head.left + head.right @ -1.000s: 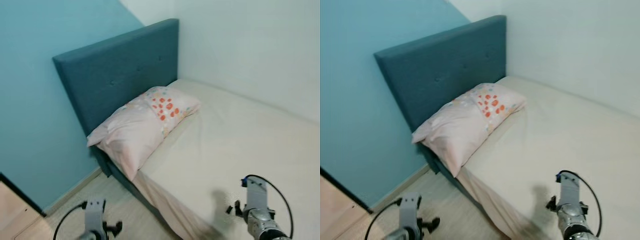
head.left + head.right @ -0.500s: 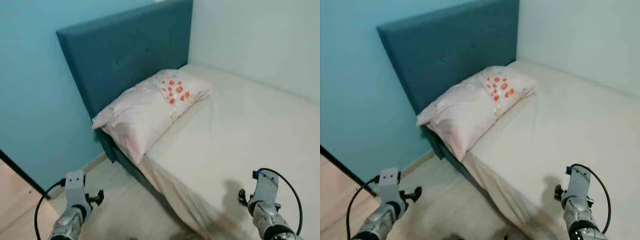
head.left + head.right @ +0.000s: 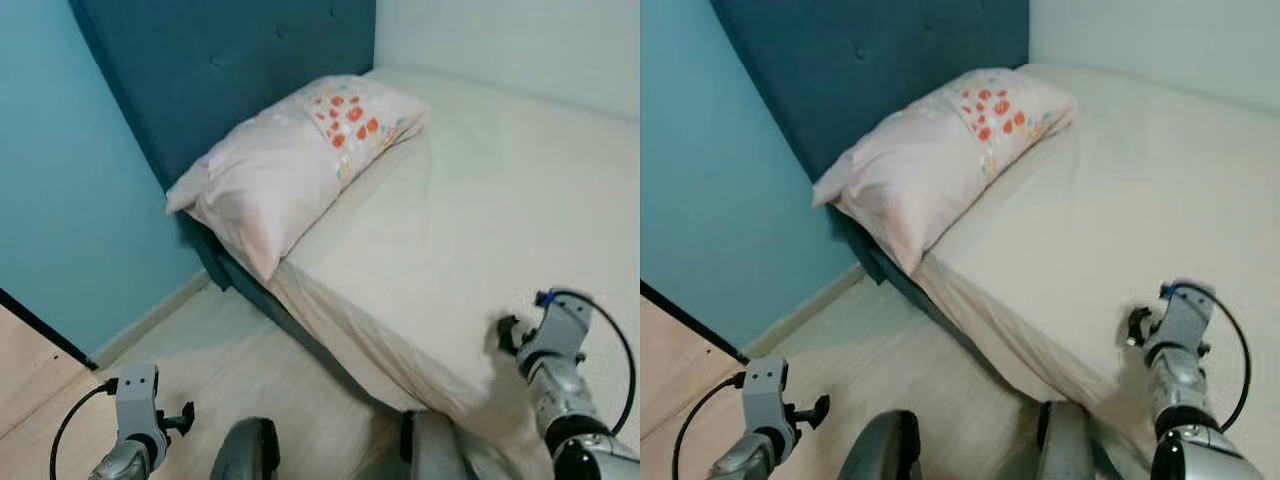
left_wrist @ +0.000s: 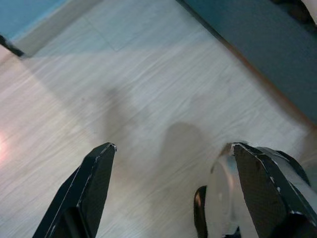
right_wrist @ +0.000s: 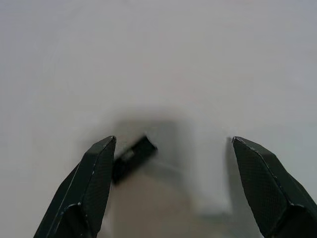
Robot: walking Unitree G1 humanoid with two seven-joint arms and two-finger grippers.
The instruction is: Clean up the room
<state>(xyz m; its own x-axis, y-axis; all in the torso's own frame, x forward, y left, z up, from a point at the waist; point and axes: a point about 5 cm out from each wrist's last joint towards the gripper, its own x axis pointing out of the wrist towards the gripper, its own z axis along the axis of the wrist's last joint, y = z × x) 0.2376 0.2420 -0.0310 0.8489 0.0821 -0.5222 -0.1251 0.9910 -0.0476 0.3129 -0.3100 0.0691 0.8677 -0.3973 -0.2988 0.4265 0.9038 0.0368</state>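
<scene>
Where blue and white walls (image 3: 70,180) meet, a pillow (image 3: 290,160) tops the bed (image 3: 500,200).

The pillow (image 3: 300,160) lies on the bed (image 3: 480,230) at its head end, leaning against the headboard (image 3: 230,70) behind it. The wall (image 3: 60,190) stands left of the headboard. The floor (image 3: 230,370) runs along the bed's left side.

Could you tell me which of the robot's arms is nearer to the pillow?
Neither is clearly nearer. The right tool hangs over the bed sheet, below the pillow; the left tool hangs over the floor beside the bed.
</scene>
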